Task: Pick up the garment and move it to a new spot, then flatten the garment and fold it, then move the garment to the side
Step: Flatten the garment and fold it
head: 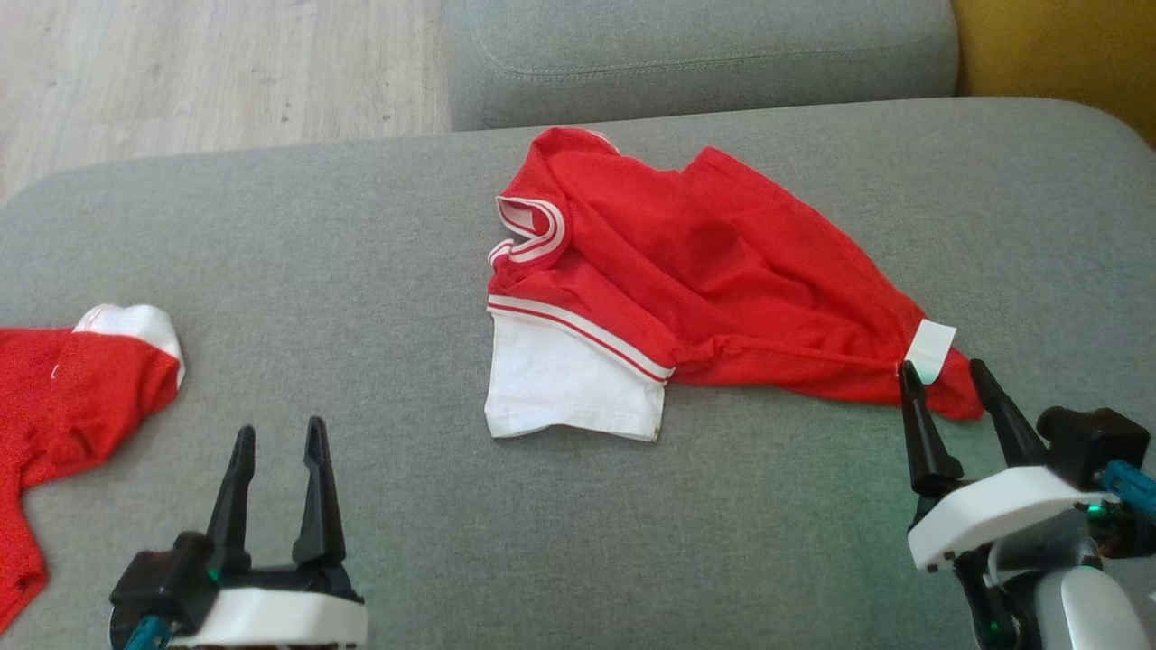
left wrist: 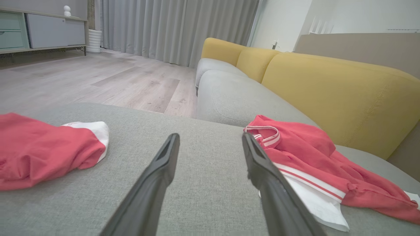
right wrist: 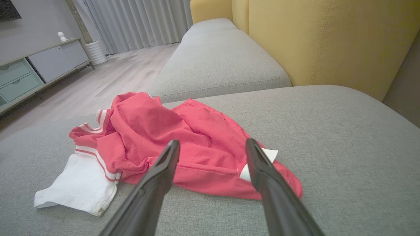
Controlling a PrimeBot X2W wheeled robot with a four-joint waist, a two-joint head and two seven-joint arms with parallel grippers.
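The garment [head: 713, 262] is seen to be made of red cloth with a fine, matt knit. Its sleeve [head: 569, 388] is made of a smoother white cloth. The grey seat cushion [head: 361, 271] is covered with a coarse woven fabric, matt and a little rough. The yellow backrest [left wrist: 344, 95] is covered with a smoother cloth. The floor [left wrist: 98, 78] is laid in pale wood-grain planks with a faint sheen. The fingers [left wrist: 157, 177] of the left gripper [head: 277, 433] look like dark matt plastic, and its shell [head: 280, 618] like smooth white plastic.

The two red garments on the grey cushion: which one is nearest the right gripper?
The crumpled garment in the middle, with the white label at its corner; the right gripper is open just at that corner. The other garment lies far left.
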